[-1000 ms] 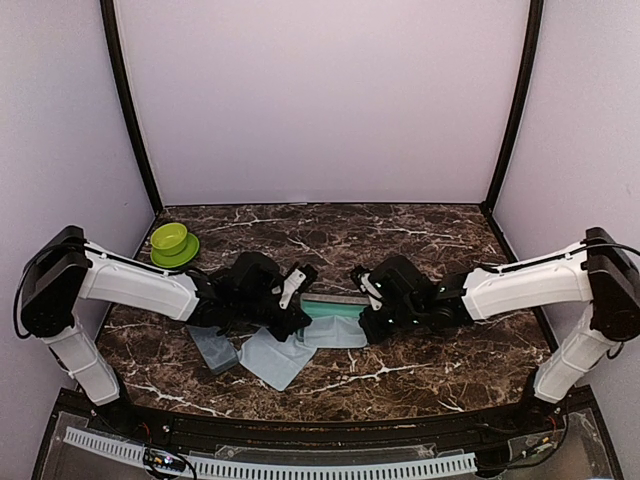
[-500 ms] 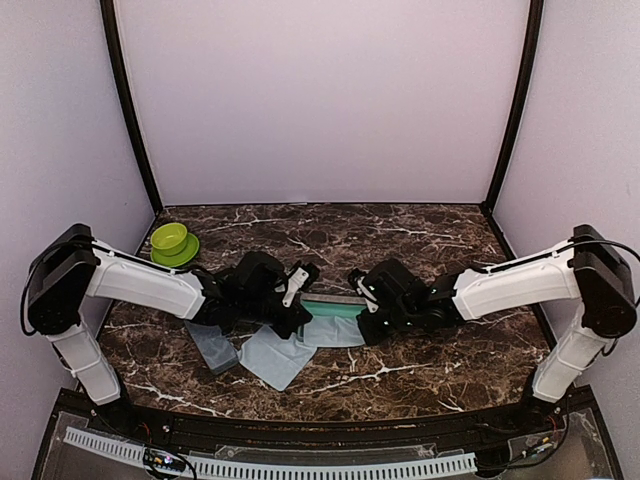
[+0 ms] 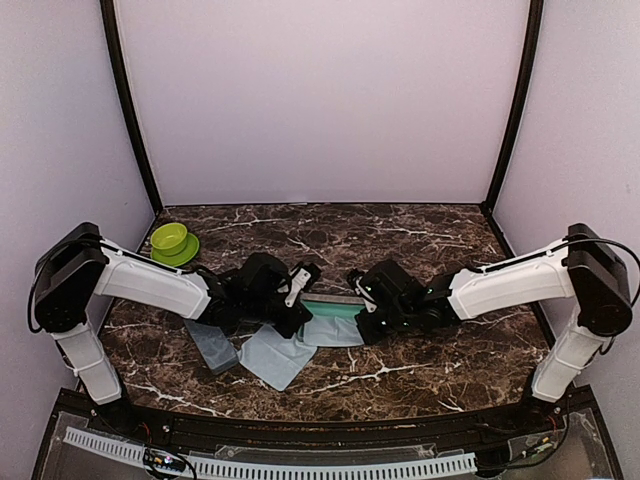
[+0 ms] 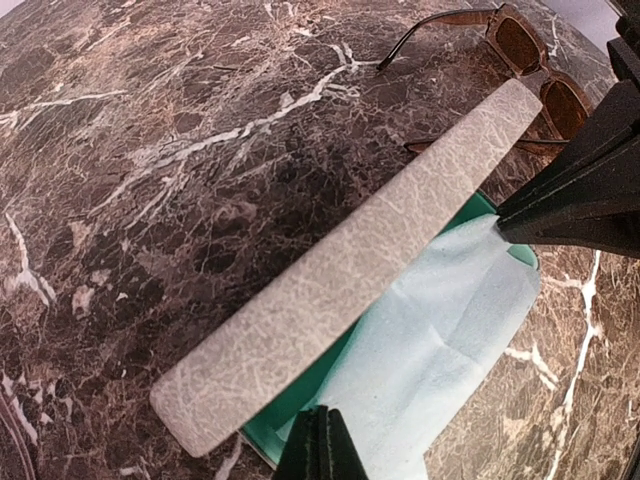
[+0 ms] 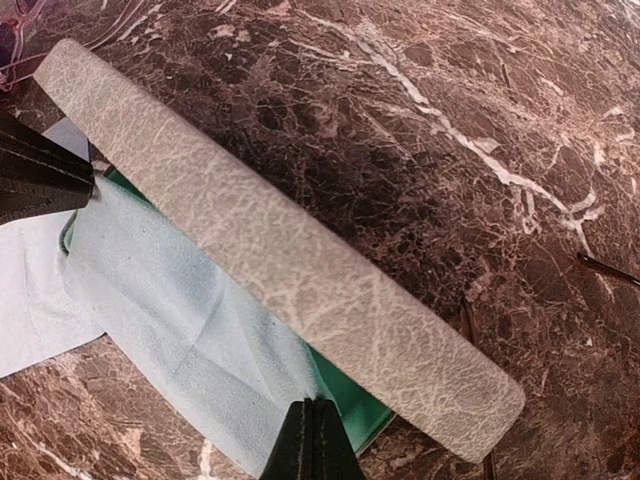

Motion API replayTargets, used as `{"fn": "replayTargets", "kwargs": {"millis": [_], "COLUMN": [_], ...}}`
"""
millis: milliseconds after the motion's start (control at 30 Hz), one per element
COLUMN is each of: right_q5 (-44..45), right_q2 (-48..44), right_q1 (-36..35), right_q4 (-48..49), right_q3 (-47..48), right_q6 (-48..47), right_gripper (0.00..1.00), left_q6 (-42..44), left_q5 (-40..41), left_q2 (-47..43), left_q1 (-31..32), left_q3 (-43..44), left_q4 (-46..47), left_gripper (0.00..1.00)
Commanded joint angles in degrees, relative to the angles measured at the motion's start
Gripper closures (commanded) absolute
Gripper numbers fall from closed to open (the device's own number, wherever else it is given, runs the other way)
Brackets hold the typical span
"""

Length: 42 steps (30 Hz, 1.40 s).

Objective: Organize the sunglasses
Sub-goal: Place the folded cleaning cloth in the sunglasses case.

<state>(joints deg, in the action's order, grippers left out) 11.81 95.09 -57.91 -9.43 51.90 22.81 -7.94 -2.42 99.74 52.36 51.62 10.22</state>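
An open grey case [image 3: 330, 305] with teal lining lies at the table's middle, its lid [image 4: 350, 270] raised. It also shows in the right wrist view [image 5: 270, 250]. A pale blue cloth [image 4: 450, 340] lies spread over the teal tray. My left gripper [image 4: 320, 445] is shut on the cloth's near end. My right gripper [image 5: 313, 440] is shut on its other end. Brown-lensed sunglasses [image 4: 530, 70] lie unfolded on the table beyond the lid, beside the right gripper's fingers [image 4: 580, 190]. In the top view the arms hide them.
A second pale cloth [image 3: 275, 358] lies in front of the case, with a closed grey case [image 3: 213, 348] to its left. A green bowl [image 3: 172, 243] sits at the back left. Thin temple arms [image 5: 600, 265] show on the marble table [image 3: 420, 235].
Both grippers have shifted very slightly, the right one a little leftward. They stay pinched on the cloth over the open case.
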Motion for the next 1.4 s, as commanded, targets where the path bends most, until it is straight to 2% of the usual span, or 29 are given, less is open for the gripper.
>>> {"fn": "replayTargets", "kwargs": {"millis": [0,1367], "right_q5": [1.6,4.1], "right_q2": [0.5,1.7], "right_q1": [0.1,0.1], "right_q4": [0.4,0.1], "right_q3": [1.5,2.6], "right_q6": [-0.1,1.2], "right_gripper": [1.0,1.0], "left_q6": [0.3,0.4], "left_q5": [0.6,3.0], "left_q2": [0.2,1.0], "left_q1": [0.0,0.0], "left_q3": [1.3,1.1], "left_q4": [1.1,3.6], "left_gripper": [1.0,1.0]}}
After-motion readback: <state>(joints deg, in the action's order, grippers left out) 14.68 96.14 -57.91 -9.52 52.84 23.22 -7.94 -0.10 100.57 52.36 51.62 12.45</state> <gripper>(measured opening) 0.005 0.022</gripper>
